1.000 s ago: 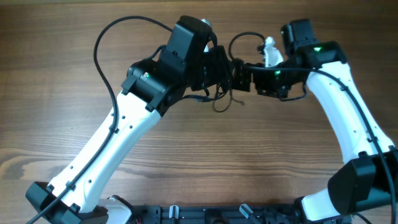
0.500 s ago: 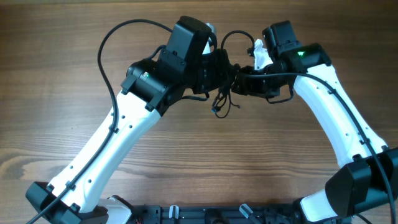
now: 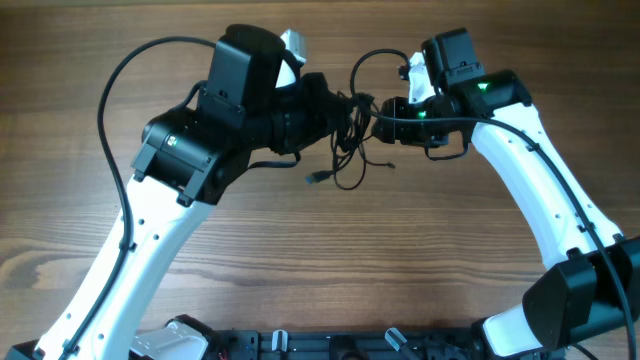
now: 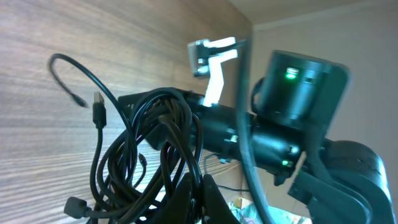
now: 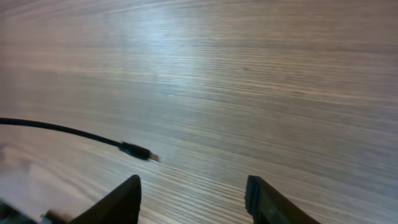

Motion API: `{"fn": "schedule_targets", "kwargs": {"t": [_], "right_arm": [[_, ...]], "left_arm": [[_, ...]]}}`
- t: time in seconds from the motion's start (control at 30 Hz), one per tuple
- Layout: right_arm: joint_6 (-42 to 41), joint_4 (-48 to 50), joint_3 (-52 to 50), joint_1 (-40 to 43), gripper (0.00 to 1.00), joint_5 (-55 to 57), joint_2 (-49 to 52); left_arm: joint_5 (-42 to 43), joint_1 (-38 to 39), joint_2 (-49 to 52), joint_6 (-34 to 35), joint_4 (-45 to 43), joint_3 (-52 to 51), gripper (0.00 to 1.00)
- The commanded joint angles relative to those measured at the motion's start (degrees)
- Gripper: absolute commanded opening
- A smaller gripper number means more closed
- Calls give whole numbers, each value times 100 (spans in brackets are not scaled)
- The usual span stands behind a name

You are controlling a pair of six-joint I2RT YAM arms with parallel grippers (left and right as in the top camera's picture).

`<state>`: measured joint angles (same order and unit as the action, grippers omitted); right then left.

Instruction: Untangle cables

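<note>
The left arm has just swung away from the right gripper (image 3: 383, 108), and the cables (image 3: 350, 135) shift with it. The bunch that was tight a moment ago now hangs looser just beside the right gripper, with one plug end (image 3: 315, 178) trailing out on the side of the bunch away from it. The left gripper (image 4: 198, 190) looks clenched on the cables, cords running straight into its closed tips. The right gripper's fingers (image 5: 129, 198) stand part open with only bare table (image 5: 249, 74) between them, so that one is released. I read this as a pull starting to open the knot, but the loops are still crossing each other and the job looks far from done. From above I can't tell whether the right gripper touches the bunch at all, it's black on black there. The lower loops drop out of the left wrist view. Which strand the stray plug (image 5: 138, 151) beneath the right gripper belongs to, I can't make out.
</note>
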<state>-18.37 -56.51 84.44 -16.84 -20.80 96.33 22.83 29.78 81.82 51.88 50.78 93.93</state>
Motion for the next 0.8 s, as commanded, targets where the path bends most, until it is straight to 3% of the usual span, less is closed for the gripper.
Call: {"fn": "schedule_targets", "kwargs": {"t": [0.0, 0.4, 0.77], "right_arm": [[184, 66, -57, 48, 56, -686, 31], [809, 542, -57, 509, 59, -3265, 31], [769, 540, -57, 501, 63, -3300, 33]], "left_arm": [[-391, -212, -48, 177, 293, 11, 4], [-424, -402, -48, 463, 433, 11, 4], [-221, -402, -48, 761, 348, 11, 4]]}}
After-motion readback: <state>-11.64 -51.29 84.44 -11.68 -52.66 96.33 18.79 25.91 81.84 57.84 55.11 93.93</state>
